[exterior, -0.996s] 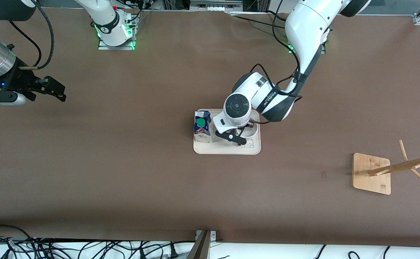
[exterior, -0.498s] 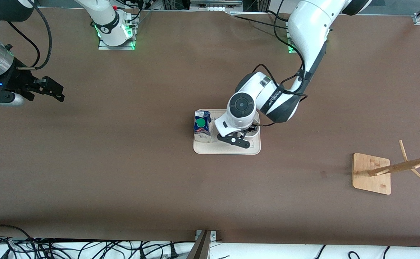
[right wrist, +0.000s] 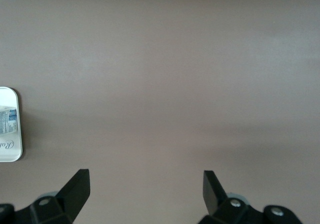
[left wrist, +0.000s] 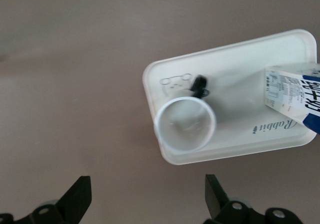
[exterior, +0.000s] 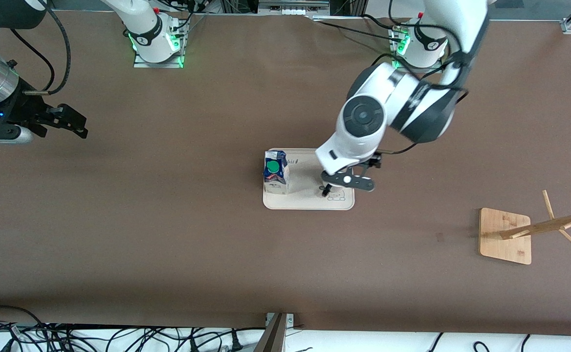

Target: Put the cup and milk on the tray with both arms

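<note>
Now released: cup and milk both on the tray

Spread wide and empty, the left gripper (left wrist: 147, 199) is seen raised over the tray (exterior: 310, 203), having lifted off the cup (left wrist: 184, 123) it was down at a second ago. The cup is left upright beside the milk (exterior: 275, 172), so the task is judged essentially done. The right gripper (right wrist: 145, 191), likewise open and empty, waits over bare counter (exterior: 168, 234) at its arm's end. In the front view the cup is hidden by the left arm
</note>
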Controlling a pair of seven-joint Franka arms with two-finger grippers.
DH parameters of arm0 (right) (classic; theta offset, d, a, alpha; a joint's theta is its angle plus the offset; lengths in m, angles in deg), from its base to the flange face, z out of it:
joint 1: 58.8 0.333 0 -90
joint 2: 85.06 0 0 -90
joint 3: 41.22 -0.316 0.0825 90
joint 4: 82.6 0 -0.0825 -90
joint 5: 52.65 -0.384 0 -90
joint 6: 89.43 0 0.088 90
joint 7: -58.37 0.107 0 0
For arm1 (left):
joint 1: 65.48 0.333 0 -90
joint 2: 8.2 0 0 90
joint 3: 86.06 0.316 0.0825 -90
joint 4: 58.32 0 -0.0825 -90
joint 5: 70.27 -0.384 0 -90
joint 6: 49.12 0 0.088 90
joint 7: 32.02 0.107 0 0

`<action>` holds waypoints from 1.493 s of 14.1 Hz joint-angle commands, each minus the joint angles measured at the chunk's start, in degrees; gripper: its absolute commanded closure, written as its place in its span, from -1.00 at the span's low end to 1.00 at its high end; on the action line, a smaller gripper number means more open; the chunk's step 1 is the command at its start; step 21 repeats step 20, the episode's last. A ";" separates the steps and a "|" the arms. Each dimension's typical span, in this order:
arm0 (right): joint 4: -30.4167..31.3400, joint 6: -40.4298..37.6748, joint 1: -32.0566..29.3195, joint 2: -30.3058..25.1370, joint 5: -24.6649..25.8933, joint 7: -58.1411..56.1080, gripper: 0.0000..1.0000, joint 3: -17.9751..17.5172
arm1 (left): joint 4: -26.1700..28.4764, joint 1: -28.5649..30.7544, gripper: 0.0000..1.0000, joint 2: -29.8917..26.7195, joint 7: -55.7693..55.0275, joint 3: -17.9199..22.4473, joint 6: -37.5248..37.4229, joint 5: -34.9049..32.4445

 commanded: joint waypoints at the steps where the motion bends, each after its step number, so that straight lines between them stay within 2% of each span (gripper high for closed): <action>1: -0.98 -0.82 0.06 0.22 0.51 -0.03 -1.00 -0.43 | 3.52 5.55 -1.00 -8.58 3.92 -0.12 -2.89 0.68; 4: -0.98 -0.82 0.06 0.13 0.42 -0.03 -1.00 -0.44 | 3.35 11.95 -1.00 -13.77 6.83 0.05 -7.98 0.68; 7: -1.06 -0.65 0.15 0.13 0.42 -0.03 -1.00 -0.52 | 3.18 20.30 -1.00 -15.72 10.27 0.40 -12.03 0.94; 8: -1.06 -0.64 0.15 0.13 0.42 -0.03 -1.00 -0.52 | 3.00 21.55 -1.00 -15.98 10.36 1.62 -12.30 1.47; 10: -1.06 -0.56 0.15 0.13 0.51 -0.03 -1.00 -0.61 | 2.82 20.86 -1.00 -16.69 12.36 7.41 -12.48 4.62; 13: -1.06 -0.38 0.15 0.13 0.68 -0.03 -1.00 -0.52 | 3.00 21.38 -1.00 -16.69 23.68 11.12 -11.61 10.77; 15: -1.06 -0.38 0.15 0.13 0.69 -0.03 -1.00 -0.52 | 3.52 21.03 -1.00 -17.12 24.86 11.92 -9.51 12.02; 18: -1.06 -0.38 0.15 0.13 0.69 -0.03 -1.00 -0.52 | 8.78 21.12 -1.00 -20.63 24.24 11.92 -5.29 11.76; 21: -1.06 -0.38 0.15 0.13 0.69 -0.03 -1.00 -0.61 | 9.24 22.08 -1.00 -20.47 24.94 12.88 -4.57 11.58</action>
